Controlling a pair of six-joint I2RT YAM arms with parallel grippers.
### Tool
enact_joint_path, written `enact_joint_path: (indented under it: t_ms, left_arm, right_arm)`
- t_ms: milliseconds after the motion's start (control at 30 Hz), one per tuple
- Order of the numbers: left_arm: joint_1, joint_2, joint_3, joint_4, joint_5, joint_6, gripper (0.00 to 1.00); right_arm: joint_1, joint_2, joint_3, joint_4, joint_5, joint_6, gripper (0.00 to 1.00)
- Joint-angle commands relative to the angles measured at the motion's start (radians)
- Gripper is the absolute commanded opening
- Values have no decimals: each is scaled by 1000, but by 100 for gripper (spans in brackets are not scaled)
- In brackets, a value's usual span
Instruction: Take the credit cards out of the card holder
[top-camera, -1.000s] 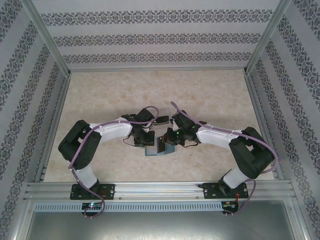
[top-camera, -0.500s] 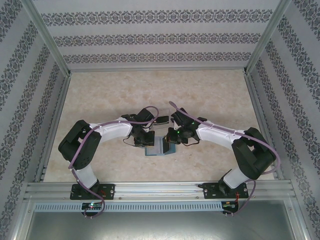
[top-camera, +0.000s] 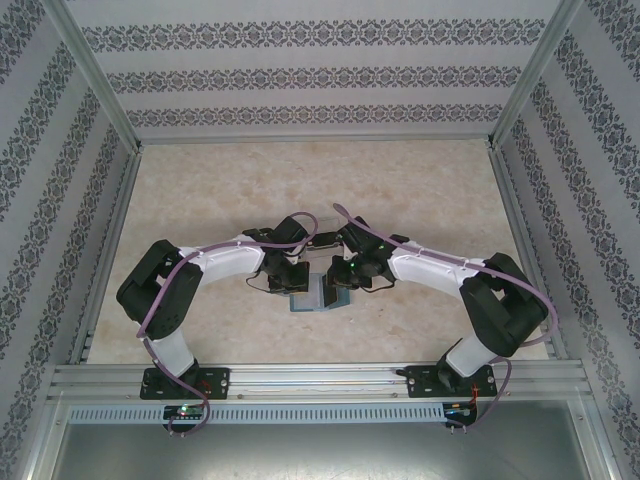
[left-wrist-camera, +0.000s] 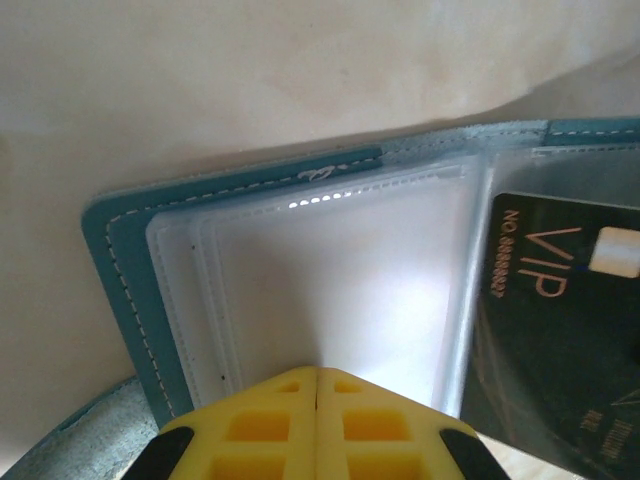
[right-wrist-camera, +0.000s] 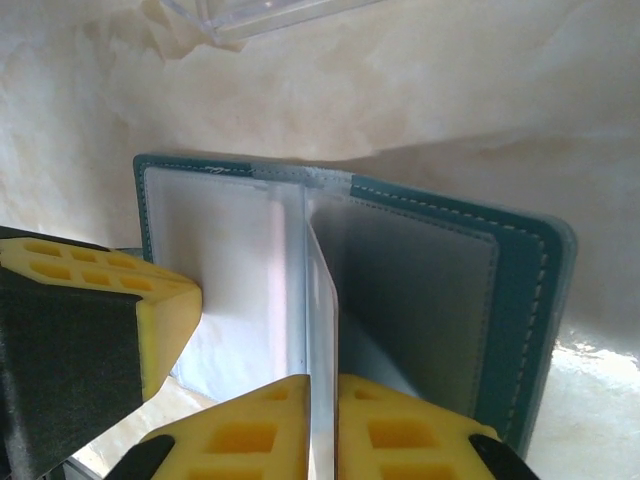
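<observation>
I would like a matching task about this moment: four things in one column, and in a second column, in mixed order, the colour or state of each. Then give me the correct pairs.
Things
1. card holder
2. credit card
3. right gripper
4. left gripper

Colour or state
A. dark, marked VIP
B. teal, lying open on the table
C. slightly open around the thin upright leaf
D. shut, at the edge of the flat clear sleeves

Pairs: 1-B, 2-A, 3-C, 4-D
</observation>
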Motion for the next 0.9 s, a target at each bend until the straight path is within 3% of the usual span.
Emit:
enact_joint_path:
  t_ms: [0, 533, 867]
  left_arm:
    - [-17, 17, -9, -59, -41, 13, 5]
    - [-17, 11, -8, -52, -36, 9, 5]
    - [-17, -6, -5, -54, -51, 5, 6]
  right_arm:
    - [11, -1, 9, 17, -19, 28, 15]
    - [25, -14, -6, 4, -63, 45, 16]
    - [29, -16, -2, -25, -24, 40, 9]
